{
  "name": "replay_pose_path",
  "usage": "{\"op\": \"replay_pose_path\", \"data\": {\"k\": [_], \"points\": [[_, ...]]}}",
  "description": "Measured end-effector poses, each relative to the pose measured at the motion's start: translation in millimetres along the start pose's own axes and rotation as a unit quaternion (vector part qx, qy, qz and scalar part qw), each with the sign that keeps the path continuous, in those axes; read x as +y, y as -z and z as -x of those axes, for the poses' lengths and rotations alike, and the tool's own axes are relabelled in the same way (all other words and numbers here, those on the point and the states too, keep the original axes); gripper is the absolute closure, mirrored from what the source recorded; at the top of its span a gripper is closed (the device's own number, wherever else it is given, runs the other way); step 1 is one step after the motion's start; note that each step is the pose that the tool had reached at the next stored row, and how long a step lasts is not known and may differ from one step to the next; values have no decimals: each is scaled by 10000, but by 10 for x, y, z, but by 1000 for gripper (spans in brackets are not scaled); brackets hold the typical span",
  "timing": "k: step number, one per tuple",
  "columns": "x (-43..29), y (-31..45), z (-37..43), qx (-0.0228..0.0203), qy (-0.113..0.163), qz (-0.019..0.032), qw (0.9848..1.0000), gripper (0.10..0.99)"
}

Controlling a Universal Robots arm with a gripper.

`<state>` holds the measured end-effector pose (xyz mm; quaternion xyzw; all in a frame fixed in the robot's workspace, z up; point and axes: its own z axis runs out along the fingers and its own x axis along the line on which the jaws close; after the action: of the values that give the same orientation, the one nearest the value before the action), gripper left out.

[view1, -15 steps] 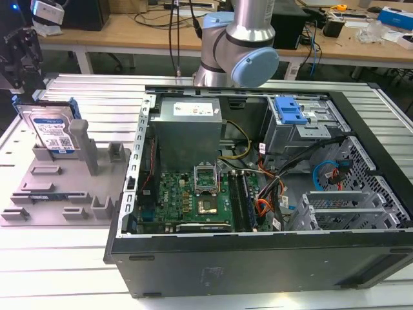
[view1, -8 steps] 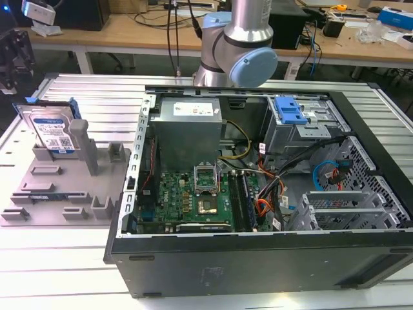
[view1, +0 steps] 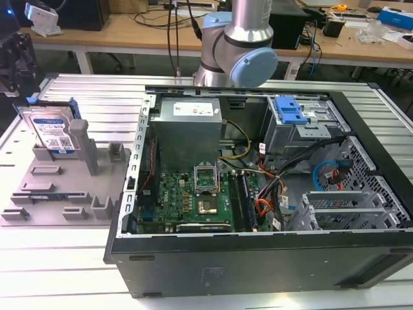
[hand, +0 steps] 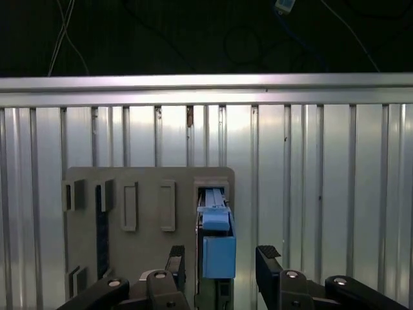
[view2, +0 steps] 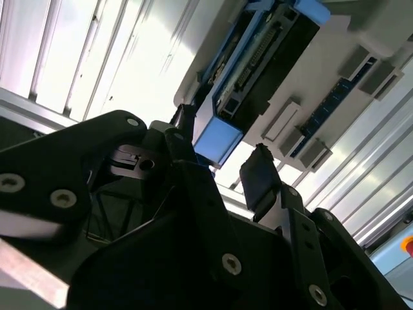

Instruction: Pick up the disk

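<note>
Disk (view1: pixel 51 129) stands on edge in the grey holder (view1: pixel 58 187), label (view1: pixel 57 137) facing the exterior camera, tool (hand: pixel 221 253) spread open above it

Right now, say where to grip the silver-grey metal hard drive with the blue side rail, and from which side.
Grip the disk across its two broad faces, coming down from above: it stands on edge in the grey slotted holder, upper edge free.

Partly hidden, partly cropped
The disk (view1: pixel 53 132) has its lower edge hidden in the grey holder (view1: pixel 39 187) (label print too small to make out); in the first wrist view the gripper (hand: pixel 221 257) is cut off by the frame edge.
</note>
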<state>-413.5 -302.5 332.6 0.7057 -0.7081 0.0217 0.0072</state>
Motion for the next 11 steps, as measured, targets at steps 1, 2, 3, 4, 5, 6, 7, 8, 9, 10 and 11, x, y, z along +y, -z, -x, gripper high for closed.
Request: {"op": "replay_pose_path", "data": {"k": [1, 2, 3, 4, 5, 6, 7, 8, 9, 10, 11], "points": [[0, -29, 1, 0, 1, 0, 10000, 529], [1, -55, 2, 0, 1, 2, 10000, 529], [0, -63, 2, 0, 1, 4, 10000, 529], [-1, -69, 2, 0, 1, 6, 10000, 529], [-2, -78, 0, 0, 1, 6, 10000, 529], [-2, -84, -2, 0, 1, 7, 10000, 529], [-6, -97, -6, 0, 1, 10, 10000, 529], [-6, -102, -10, 0, 2, 10, 10000, 529], [-7, -106, -14, 0, 2, 11, 10000, 529], [-13, -115, -22, 0, 1, 11, 10000, 529], [-20, -120, -26, 0, 2, 12, 10000, 529]]}}
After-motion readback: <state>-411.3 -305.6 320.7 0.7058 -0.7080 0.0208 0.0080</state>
